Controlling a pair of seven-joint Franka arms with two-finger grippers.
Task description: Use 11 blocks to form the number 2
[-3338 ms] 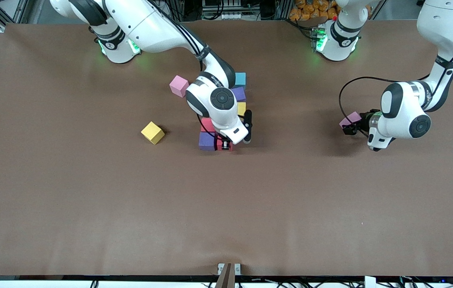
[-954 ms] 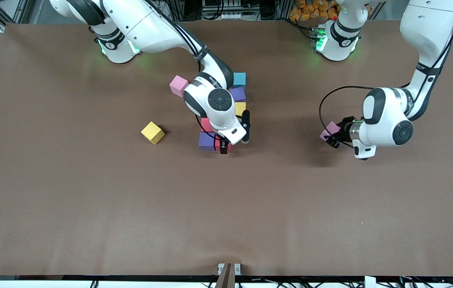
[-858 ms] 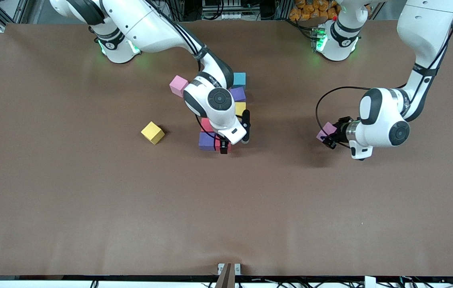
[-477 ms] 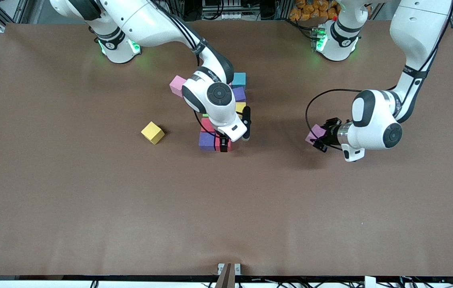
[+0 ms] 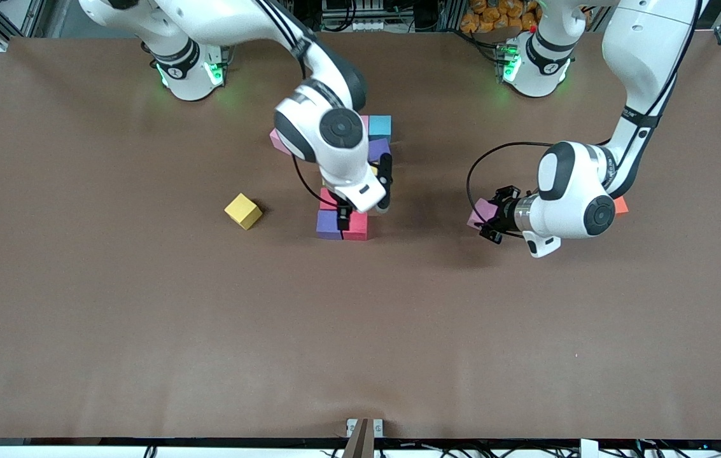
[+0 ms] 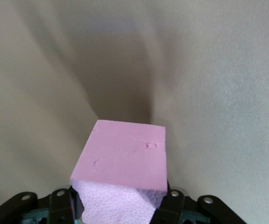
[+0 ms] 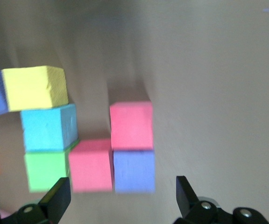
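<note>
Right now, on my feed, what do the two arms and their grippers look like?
Both arms are glossy white with black joint bands, round dark grey caps and green lights at their bases. A black cable loops beside the left gripper; another runs along the right arm to the right gripper. Both grippers have black fingers.

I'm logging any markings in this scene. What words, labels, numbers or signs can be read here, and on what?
None can be read.
Blocks: plain foam faces, as on the pink block in the left gripper; no print.
Arms: small marks on the base rings, too small to read.
Right gripper: no legible label.
</note>
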